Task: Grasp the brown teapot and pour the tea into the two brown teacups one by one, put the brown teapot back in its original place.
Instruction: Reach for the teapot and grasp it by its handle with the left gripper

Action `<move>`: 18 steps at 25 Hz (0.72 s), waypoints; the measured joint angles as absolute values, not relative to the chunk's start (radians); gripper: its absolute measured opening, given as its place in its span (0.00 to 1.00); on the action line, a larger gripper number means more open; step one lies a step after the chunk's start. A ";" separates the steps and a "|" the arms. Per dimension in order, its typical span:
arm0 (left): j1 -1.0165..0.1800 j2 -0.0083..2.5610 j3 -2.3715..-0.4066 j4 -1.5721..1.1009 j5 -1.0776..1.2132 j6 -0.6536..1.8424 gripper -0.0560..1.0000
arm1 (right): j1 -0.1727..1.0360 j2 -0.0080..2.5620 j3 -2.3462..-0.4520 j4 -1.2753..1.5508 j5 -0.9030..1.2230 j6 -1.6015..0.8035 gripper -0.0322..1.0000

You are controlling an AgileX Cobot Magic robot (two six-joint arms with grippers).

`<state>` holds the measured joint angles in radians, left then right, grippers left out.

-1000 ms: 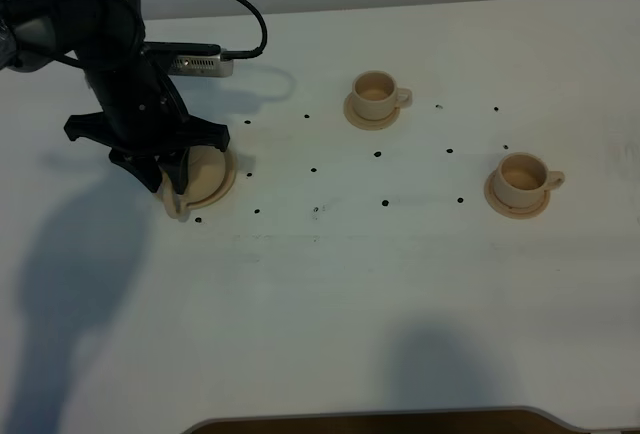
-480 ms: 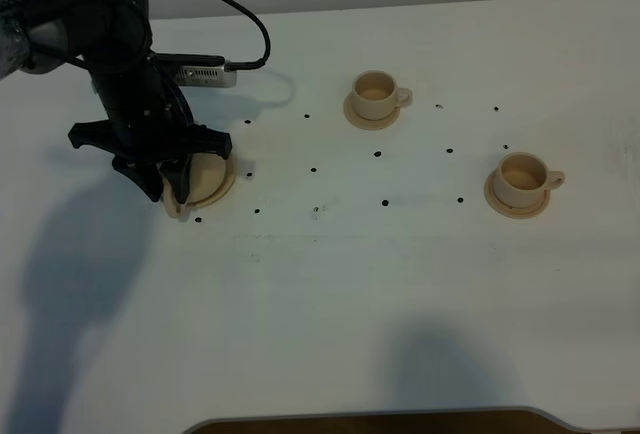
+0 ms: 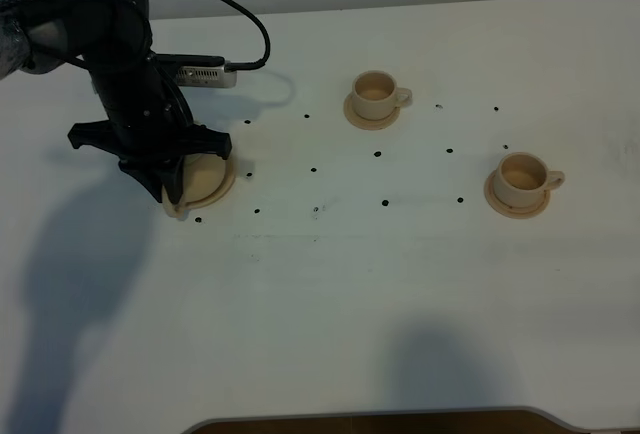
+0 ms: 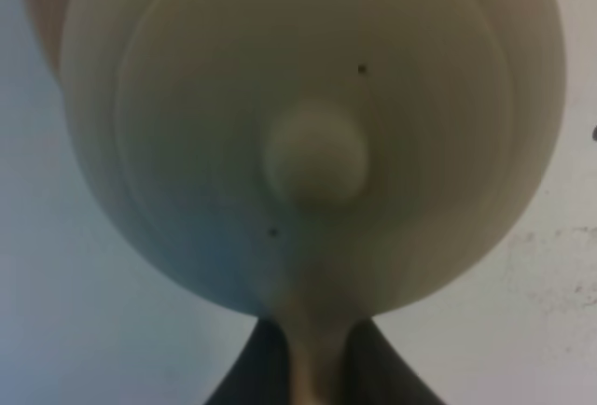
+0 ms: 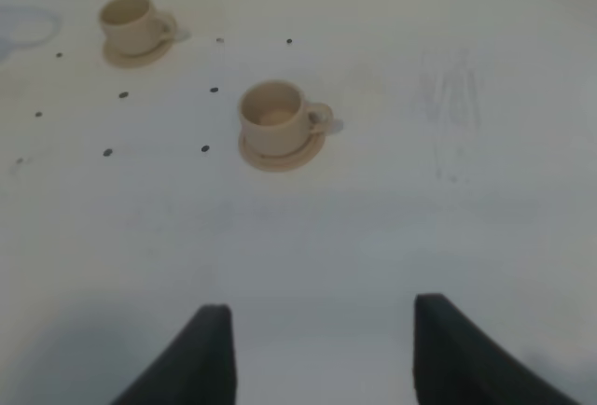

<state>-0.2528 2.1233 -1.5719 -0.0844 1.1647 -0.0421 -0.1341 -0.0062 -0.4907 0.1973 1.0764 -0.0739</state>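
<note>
The brown teapot fills the left wrist view from above, its lid knob in the middle. My left gripper is shut on its loop handle, a dark finger on each side. In the exterior high view the left arm covers most of the teapot; the handle sticks out below my left gripper. The pot stands on its wide saucer, the original place. The two brown teacups stand on saucers to the right, also seen as teacups. My right gripper is open and holds nothing.
Small black dots mark the white table between the teapot and the cups. A cable loops from the left arm across the back left. A dark edge runs along the table's front.
The left gripper has come down a little over the teapot and its jaws have closed on the handle. Cups and teapot stay where they were.
</note>
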 joint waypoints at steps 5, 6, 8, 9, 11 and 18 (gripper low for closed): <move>-0.253 2.123 -1.572 -0.084 1.161 -0.025 0.18 | -0.134 -0.006 -0.491 0.197 1.076 -0.074 0.46; -0.253 2.123 -1.572 -0.084 1.161 -0.016 0.18 | -0.134 -0.006 -0.491 0.197 1.076 -0.074 0.46; -0.253 2.123 -1.572 -0.084 1.163 -0.008 0.18 | -0.134 -0.006 -0.491 0.197 1.076 -0.074 0.46; -0.253 2.122 -1.572 -0.082 1.164 -0.006 0.18 | -0.134 -0.006 -0.491 0.197 1.076 -0.074 0.46; -0.253 2.117 -1.572 -0.080 1.164 0.000 0.18 | -0.134 -0.006 -0.491 0.197 1.076 -0.074 0.46; -0.253 2.110 -1.597 -0.078 1.176 0.021 0.18 | -0.134 -0.006 -0.491 0.197 1.076 -0.074 0.46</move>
<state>-0.2528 2.1105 -1.5969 -0.0781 1.1763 0.0211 -0.1341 -0.0062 -0.4907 0.1973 1.0764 -0.0739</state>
